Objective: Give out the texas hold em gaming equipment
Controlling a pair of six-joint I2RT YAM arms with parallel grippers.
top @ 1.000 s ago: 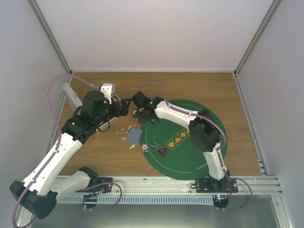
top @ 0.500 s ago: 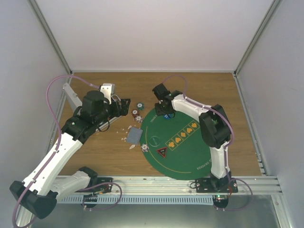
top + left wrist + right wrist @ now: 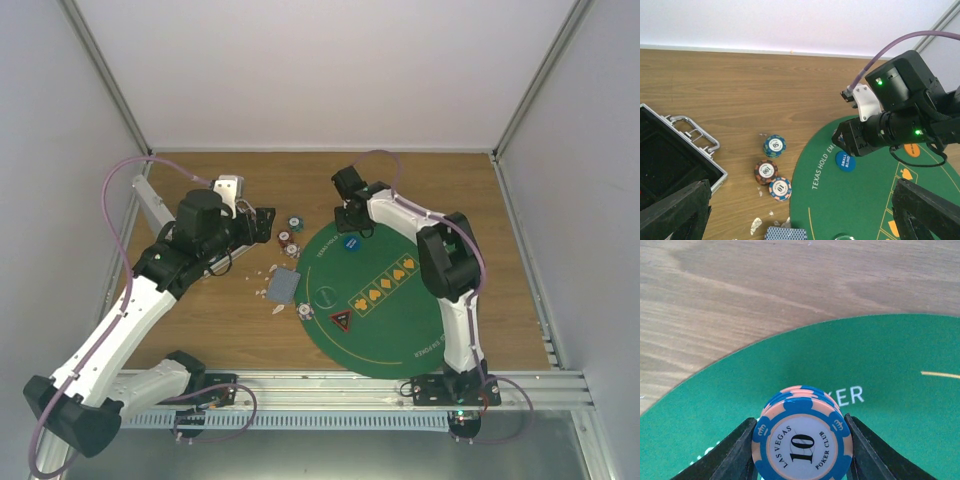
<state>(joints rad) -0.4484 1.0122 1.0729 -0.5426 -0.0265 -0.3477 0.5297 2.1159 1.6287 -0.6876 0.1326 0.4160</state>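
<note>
Our right gripper [image 3: 352,220] is clamped on a short stack of blue-and-orange chips [image 3: 802,437]. The top one is marked 10, and the stack sits over the far-left edge of the mat [image 3: 900,405]. We cannot tell whether the stack touches the felt. The blue token [image 3: 350,241] lies on the mat just on the near side of that gripper.

Our left gripper [image 3: 263,222] hangs empty with its jaws wide apart, over the wood [image 3: 740,90] beside the case [image 3: 670,165]. Three other chips [image 3: 774,145] sit on the wood between the case and the mat. The cards [image 3: 284,287] lie nearer us, just left of the mat. The red token [image 3: 340,321] rests on the mat's near-left part.

We judge that the step in hand is setting this stack down at a place on the mat. The next move calls for lowering it until it sits flat on the felt. We would then spread the jaws and rise straight up, so the chips neither tip nor slide. After that, the other chips on the wood look like the next pick.
</note>
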